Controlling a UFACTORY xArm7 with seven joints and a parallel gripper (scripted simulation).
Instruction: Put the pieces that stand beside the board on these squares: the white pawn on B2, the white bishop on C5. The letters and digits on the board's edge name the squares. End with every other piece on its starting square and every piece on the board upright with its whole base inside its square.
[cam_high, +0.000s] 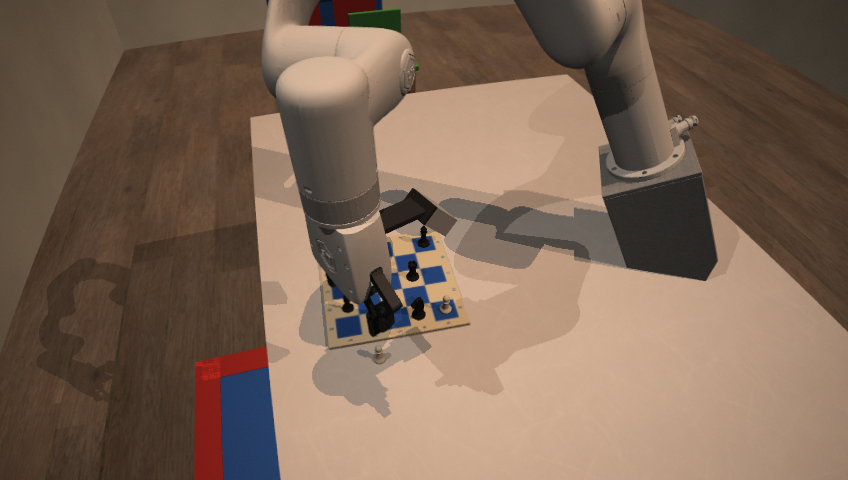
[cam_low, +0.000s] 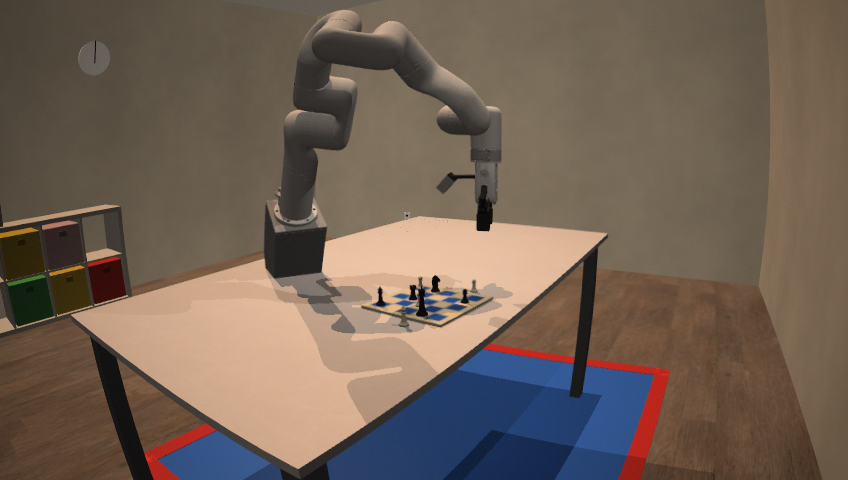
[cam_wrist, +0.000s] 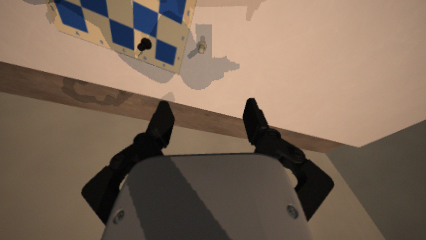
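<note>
Nothing placed yet, by my read. Hand (cam_low: 483, 221) hung high above the bench (cam_low: 238, 350), fingers spread, empty. One white piece (cam_high: 379, 355) stood off-board beside the board (cam_high: 339, 342); second one not identifiable.

Beige walls, wood floor (cam_low: 702, 333), cubby shelf (cam_low: 113, 237), wall clock (cam_low: 94, 57), blue-red mat (cam_low: 657, 404)
</note>
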